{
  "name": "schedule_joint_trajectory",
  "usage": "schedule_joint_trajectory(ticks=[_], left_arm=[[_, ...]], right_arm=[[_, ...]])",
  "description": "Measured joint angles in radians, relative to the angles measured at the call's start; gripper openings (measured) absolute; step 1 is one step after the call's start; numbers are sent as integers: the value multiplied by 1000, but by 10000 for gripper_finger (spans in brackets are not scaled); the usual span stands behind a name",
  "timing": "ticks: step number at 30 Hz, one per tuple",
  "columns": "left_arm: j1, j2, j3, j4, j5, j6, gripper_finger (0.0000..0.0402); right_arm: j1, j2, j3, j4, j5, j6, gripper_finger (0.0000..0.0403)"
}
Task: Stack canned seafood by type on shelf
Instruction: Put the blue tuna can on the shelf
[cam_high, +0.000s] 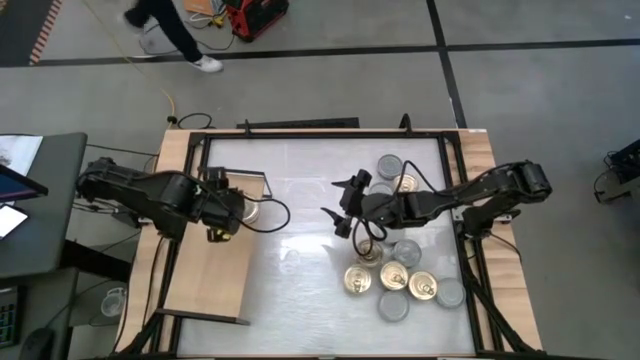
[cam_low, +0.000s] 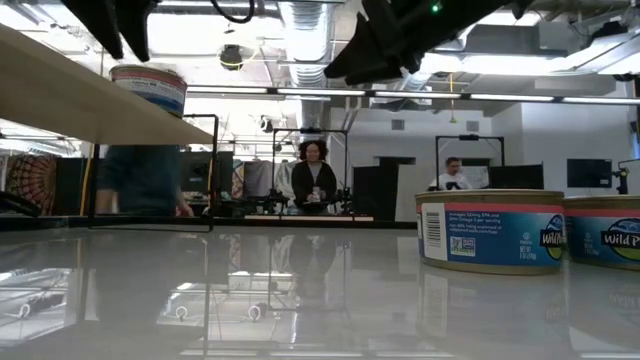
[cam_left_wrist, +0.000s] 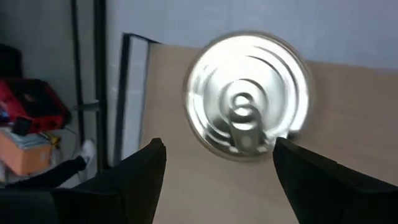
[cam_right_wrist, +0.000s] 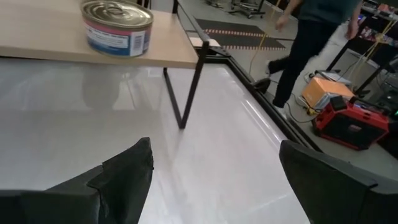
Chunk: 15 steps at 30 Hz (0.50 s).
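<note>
One tin (cam_left_wrist: 249, 102) has been set on the shelf (cam_high: 215, 270), and the left gripper (cam_left_wrist: 214, 180) hovers above it with fingers spread, touching nothing. The other tins (cam_high: 400, 280) lie clustered on the desk (cam_high: 300, 270) under the right gripper (cam_high: 345, 205), whose fingers are spread and empty. A descent onto one tin is called for next.

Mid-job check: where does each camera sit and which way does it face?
High: overhead, straight down; both arms, left gripper, right gripper.
Low: tabletop height, facing the room; tins, arms above.
Left wrist: above the shelf, on one tin; own open fingers.
Right wrist: across the table toward the shelf; own open fingers.
Shared: both wrist views show that shelf tin.
</note>
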Motion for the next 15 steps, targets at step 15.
schedule_joint_trajectory(ticks=[15], left_arm=[[49, 17, -28, 412, -78, 229, 283]], right_arm=[[0, -1, 0, 27, 0, -15, 376]])
